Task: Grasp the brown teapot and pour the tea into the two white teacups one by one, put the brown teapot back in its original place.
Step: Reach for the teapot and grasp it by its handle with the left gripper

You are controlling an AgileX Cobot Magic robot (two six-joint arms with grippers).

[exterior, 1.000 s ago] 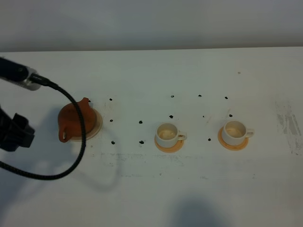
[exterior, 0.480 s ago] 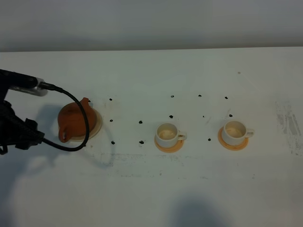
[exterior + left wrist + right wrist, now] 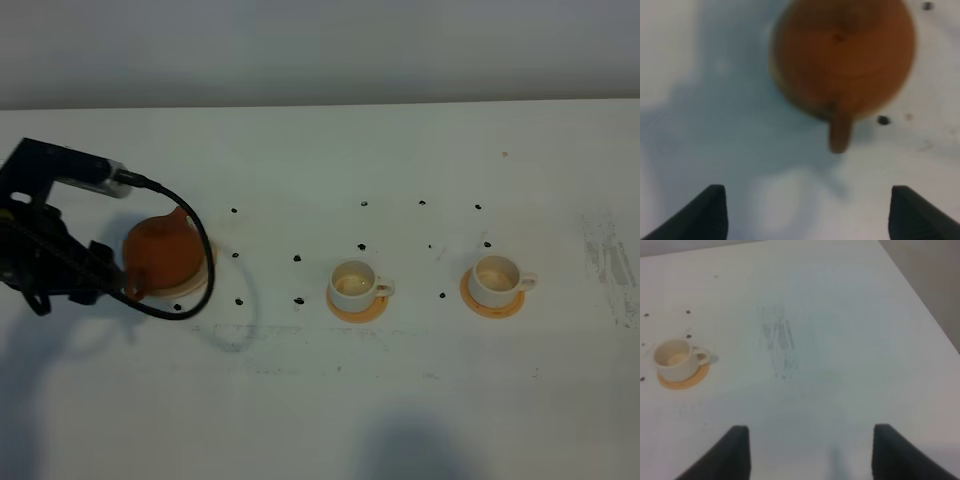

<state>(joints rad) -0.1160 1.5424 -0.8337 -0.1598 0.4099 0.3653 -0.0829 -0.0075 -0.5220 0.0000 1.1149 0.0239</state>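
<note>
Exterior high view: scuffed white table [image 3: 330, 420], black dots [image 3: 297, 258], grey wall [image 3: 320, 50]; left hand [image 3: 807, 212] spread wide, empty, near brown teapot [image 3: 160, 250].

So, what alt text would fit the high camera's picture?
The robot's black left gripper is beside a brown teapot on its pale coaster, at the left of a white table. Further right, two white teacups sit on orange coasters.
</note>
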